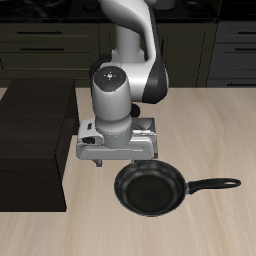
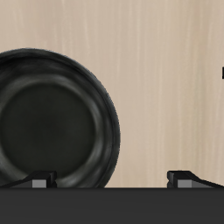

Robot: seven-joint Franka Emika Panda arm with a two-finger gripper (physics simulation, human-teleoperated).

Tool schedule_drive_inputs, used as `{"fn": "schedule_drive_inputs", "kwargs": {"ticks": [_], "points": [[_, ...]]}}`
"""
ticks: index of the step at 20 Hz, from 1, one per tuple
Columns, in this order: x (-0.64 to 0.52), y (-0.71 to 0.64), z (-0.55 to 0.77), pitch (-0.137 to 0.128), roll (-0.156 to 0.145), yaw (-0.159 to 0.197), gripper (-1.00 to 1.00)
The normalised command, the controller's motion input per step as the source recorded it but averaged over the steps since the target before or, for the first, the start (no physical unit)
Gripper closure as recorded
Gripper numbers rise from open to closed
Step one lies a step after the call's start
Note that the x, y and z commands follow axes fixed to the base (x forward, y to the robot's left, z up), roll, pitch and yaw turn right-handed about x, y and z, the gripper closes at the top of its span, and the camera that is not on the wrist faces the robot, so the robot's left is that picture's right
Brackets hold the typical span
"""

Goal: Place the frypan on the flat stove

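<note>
The frypan [image 1: 150,188] is round, black and glossy. It lies on the wooden table near the front edge, and its long handle [image 1: 215,185] points sideways. My gripper [image 1: 120,160] hangs just behind the pan's back rim, well above the table. In the wrist view the gripper [image 2: 110,180] is open and empty. One of its fingertips [image 2: 39,181] is over the pan [image 2: 52,122], and the other is over bare wood. I cannot make out the flat stove in either view. The arm hides the table behind it.
A large dark cabinet block [image 1: 35,140] stands on the table beside the arm. Dark drawers [image 1: 50,45] run along the back wall. A small dark edge [image 2: 221,73] shows at the border of the wrist view.
</note>
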Motion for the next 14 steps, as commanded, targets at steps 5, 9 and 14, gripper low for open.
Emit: {"fn": "schedule_drive_inputs", "kwargs": {"ticks": [5,9,14], "points": [[0.00,0.00,-0.24,0.018,0.021,-0.011,-1.00],[0.01,0.02,-0.29,0.002,0.038,0.006,-1.00],[0.00,-0.01,-0.25,0.024,0.026,-0.017,-1.00]]}}
